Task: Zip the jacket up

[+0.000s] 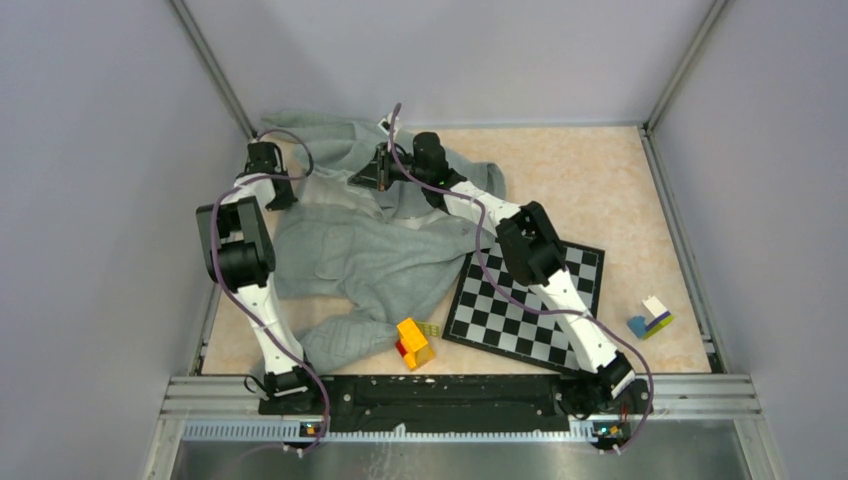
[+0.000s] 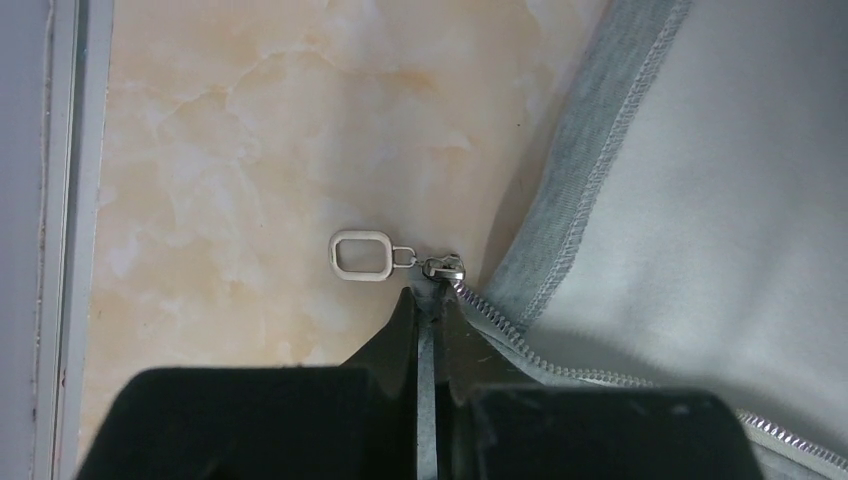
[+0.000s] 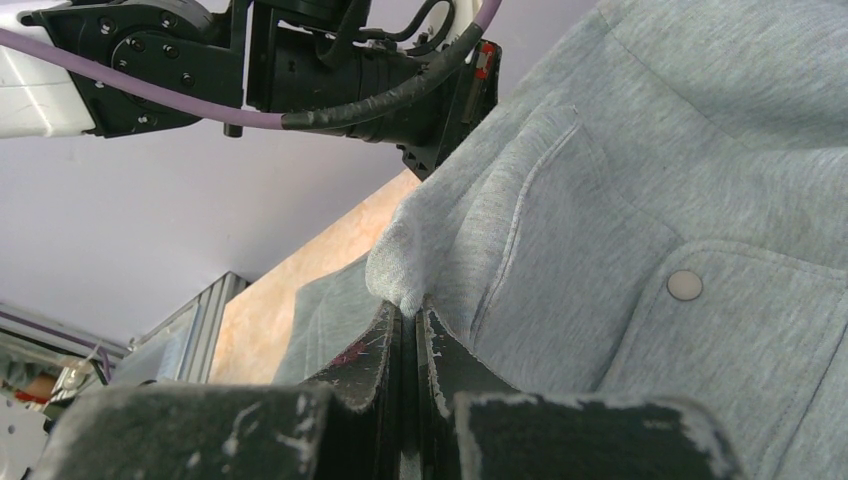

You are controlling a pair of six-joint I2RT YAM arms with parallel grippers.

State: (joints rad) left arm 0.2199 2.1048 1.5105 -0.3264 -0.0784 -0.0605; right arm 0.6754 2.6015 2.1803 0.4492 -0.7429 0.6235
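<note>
- The jacket (image 1: 370, 255) lies rumpled over the left part of the table (image 1: 600, 180), from the far-left corner to the near edge, and one fold reaches the chessboard (image 1: 520, 305) corner. With this many creases, I judge a pull on the zip is more likely to drag the whole garment than to tension the zip line. It might nudge the board too.
- The right gripper (image 3: 408, 320) is pressed together, pinching a small bunch of grey cloth at its very tips. That bite looks shallow. Under tension the soft fleece could slide out, and the zip would lose its counter-hold.
- The left gripper (image 2: 432, 305) is pressed together on the jacket's edge just under the slider (image 2: 443, 268), at the far-left corner. It grips the cloth, not the tab, so pulling from here would probably move fabric and leave the slider where it sits.
- Only one row of teeth (image 2: 510, 325) shows, running away from the slider. I cannot tell whether the other half is seated. If it is not, the slider would travel and close nothing.
- The pull tab (image 2: 362, 255) lies flat on the table beside the slider, held by neither gripper. It is thin and flat, so the fingertips may scrape the table or push it away rather than catch it.
</note>
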